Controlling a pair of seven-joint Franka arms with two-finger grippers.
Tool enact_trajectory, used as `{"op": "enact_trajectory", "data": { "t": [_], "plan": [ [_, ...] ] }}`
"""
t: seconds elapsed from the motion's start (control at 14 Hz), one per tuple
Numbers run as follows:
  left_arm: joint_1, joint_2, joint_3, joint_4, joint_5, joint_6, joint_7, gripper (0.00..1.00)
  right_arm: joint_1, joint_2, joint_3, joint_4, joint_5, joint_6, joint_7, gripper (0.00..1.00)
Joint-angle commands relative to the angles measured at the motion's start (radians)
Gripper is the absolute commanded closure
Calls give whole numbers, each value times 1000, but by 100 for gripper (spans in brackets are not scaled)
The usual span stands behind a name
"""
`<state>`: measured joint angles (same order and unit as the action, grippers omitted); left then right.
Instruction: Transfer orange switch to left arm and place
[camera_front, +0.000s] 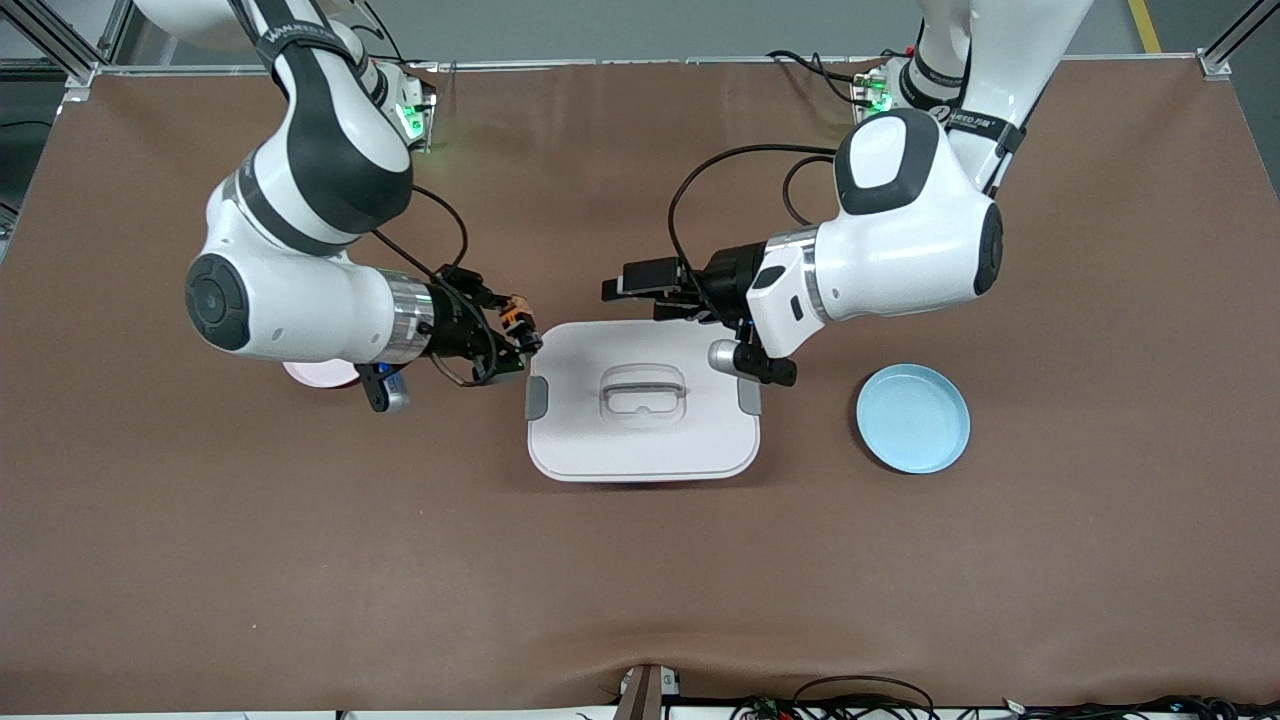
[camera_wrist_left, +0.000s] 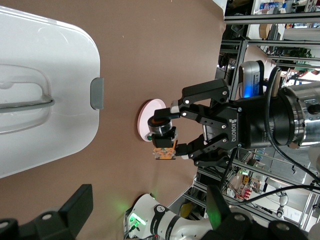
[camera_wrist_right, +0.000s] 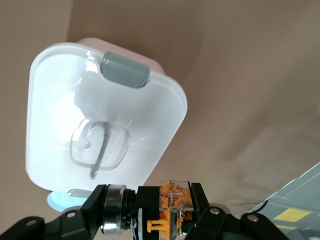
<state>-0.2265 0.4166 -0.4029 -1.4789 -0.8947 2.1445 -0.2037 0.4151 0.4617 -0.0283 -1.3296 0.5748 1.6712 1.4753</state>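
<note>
Carrying the orange switch (camera_front: 514, 318) up toward the handoff, you've got the box (camera_front: 643, 412) sitting right between both arms.

Biggest to smallest: box mid-table, blue plate (camera_front: 913, 417) toward the left arm's end, pink plate (camera_front: 318, 374) under the right arm. Your right gripper (camera_front: 520, 345) is clamped on the switch just beside the box's corner; your left gripper (camera_front: 640, 290) hangs over the box's edge, fingers apart, waiting. Risk as I see it: dip low while crossing and you'll clip the lid, or a sloppy handoff drops the switch.
</note>
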Motion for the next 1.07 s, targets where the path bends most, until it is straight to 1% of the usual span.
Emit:
{"op": "enact_trajectory", "data": {
  "t": [0.0,0.07,0.21,0.43,0.64,0.79,1.0],
  "plan": [
    [-17,5,-5,-17,-27,73,-2,0,17,81,-10,130,83,-5,117,100],
    [-17,8,-5,-18,-29,92,-2,0,28,98,-9,153,101,19,158,100],
    [-24,22,-5,-17,-29,126,-2,0,50,127,-9,184,105,71,229,100],
    [-31,39,-5,-17,-29,161,0,0,57,164,16,230,106,91,315,100],
    [-28,56,-5,-12,-26,169,15,0,65,170,37,233,105,114,370,100],
    [-27,74,-5,-12,-18,199,20,0,73,172,39,234,106,133,407,100],
    [-24,83,-5,-18,-13,199,24,0,67,184,54,236,109,143,457,100]
  ]
}}
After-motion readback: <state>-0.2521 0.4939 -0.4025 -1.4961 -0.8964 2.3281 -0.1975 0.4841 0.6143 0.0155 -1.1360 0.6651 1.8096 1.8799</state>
